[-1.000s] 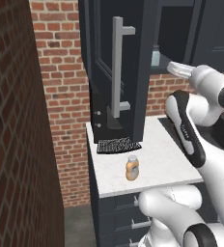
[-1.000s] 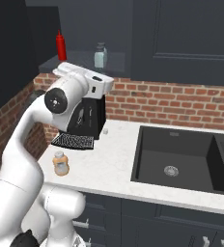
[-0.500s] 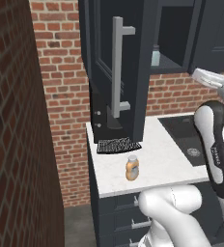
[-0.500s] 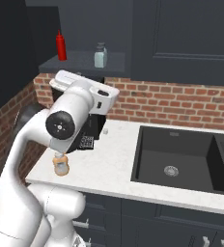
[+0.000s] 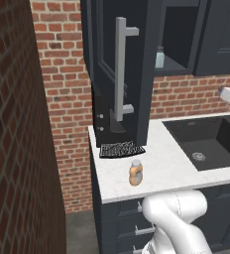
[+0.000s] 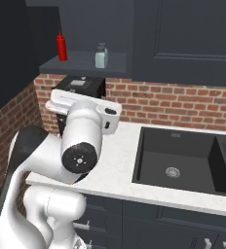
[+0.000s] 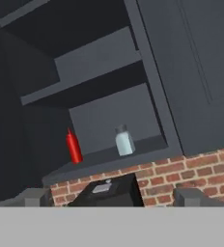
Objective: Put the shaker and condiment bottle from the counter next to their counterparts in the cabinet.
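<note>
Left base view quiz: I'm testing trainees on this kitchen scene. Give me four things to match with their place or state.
1 condiment bottle
2 red bottle
3 sink
4 cabinet door

A swung open
B sunk into the counter
C standing on the counter
D on the cabinet shelf

Pairs: 1-C, 2-D, 3-B, 4-A

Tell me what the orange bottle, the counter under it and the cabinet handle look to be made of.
The condiment bottle: translucent amber, probably plastic or glass, with a whitish cap and pale label band. The counter: white, faintly veined slab, looks like polished marble or an imitation. The handle on the cabinet door: smooth silver-grey bar, apparently brushed metal. All rendered, so materials are guesses.
</note>
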Available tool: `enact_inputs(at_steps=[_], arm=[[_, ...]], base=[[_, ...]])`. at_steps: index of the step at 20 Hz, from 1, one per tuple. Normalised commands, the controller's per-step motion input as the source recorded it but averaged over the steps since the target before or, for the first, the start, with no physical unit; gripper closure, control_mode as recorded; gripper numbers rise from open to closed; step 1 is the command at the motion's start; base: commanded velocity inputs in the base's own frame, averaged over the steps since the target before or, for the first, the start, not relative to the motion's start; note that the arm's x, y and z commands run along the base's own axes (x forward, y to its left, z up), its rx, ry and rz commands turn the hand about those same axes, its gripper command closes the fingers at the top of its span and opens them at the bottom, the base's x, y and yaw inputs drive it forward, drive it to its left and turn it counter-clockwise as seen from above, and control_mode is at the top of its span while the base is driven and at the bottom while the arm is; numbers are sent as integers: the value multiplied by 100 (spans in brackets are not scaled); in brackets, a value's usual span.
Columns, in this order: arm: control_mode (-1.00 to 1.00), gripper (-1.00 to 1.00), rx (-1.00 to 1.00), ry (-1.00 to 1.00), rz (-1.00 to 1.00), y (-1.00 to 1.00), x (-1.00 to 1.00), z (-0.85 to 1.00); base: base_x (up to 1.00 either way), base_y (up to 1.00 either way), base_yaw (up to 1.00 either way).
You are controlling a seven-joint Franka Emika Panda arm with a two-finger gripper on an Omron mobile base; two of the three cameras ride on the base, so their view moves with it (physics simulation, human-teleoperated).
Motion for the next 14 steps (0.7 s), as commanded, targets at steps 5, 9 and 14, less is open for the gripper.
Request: enact_inputs(at_steps=[5, 9, 14], arm=[[-100, -100, -6, 5, 25, 15, -21, -34], [-100, -100, -19, 10, 21, 52, 1, -46], [-100, -100, -14, -1, 45, 22, 2, -65]], base=[[0, 0, 0], [0, 0, 0], [0, 0, 0]])
